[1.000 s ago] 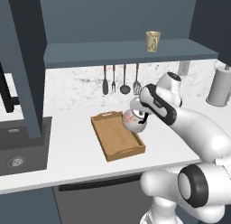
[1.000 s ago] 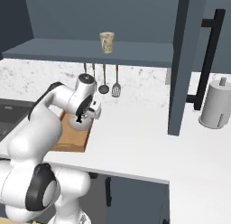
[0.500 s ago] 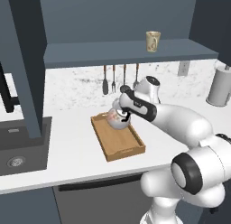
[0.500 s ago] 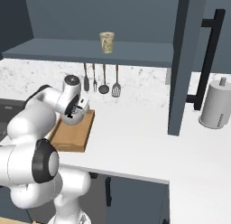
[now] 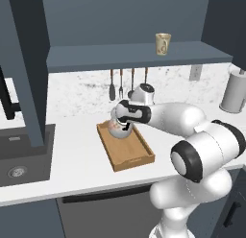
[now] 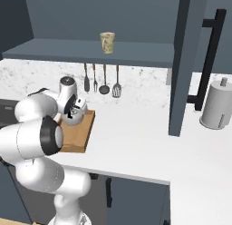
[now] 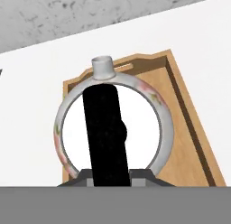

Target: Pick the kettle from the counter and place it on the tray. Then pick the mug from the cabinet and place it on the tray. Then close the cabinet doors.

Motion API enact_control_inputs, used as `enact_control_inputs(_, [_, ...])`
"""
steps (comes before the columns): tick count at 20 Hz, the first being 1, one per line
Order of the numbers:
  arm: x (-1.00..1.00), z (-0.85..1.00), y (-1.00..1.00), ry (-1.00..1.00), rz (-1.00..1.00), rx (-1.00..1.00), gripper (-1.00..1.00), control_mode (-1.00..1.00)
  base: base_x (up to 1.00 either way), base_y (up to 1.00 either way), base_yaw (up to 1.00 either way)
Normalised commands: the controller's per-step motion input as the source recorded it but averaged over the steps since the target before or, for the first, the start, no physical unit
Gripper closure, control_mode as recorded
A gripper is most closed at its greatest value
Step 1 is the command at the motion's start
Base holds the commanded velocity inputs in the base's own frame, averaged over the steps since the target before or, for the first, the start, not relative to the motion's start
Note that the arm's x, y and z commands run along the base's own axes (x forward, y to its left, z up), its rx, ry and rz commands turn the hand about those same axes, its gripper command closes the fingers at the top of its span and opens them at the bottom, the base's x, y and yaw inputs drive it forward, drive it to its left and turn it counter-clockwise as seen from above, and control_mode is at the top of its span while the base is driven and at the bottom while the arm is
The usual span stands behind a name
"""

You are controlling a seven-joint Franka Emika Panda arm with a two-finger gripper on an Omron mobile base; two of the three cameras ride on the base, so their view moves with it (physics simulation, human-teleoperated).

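My gripper is shut on the thin black handle of the round silvery-white kettle. The kettle hangs low over the far end of the light-brown wooden tray, spout pointing at the wall. In the hand view the kettle covers the tray's far half, and I cannot tell whether it touches the tray floor. The beige mug stands on the slate-blue cabinet shelf, also seen as the mug from the right. Both cabinet doors stand open.
Several utensils hang on the wall behind the tray. A grey canister stands on the white counter at the right. A dark sink lies left of the tray. The open doors jut out over the counter.
The arm has swung left and down with the kettle, from above the tray's right edge to low over the tray's far end. The grip stayed shut.
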Motion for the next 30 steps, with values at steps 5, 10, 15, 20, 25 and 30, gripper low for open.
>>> enact_control_inputs(5, [0.25, -0.26, -0.01, 0.00, 0.00, -0.09, 1.00, -1.00, 0.00, 0.00, 0.00])
enact_control_inputs(10, [0.22, -0.26, 0.00, 0.00, 0.00, -0.02, 1.00, -1.00, 0.00, 0.00, 0.00])
enact_control_inputs(15, [0.16, -0.28, 0.00, 0.00, 0.01, 0.00, 1.00, -1.00, 0.00, 0.00, 0.00])
enact_control_inputs(20, [0.05, -0.30, 0.00, 0.01, 0.04, 0.00, -1.00, -1.00, 0.00, 0.00, 0.00])
enact_control_inputs(25, [-0.03, -0.07, -0.11, 0.00, 0.07, 0.00, -1.00, -1.00, 0.00, 0.00, 0.00])
enact_control_inputs(30, [-0.14, 0.01, -0.13, -0.01, 0.04, 0.00, -1.00, -1.00, 0.00, 0.00, 0.00])
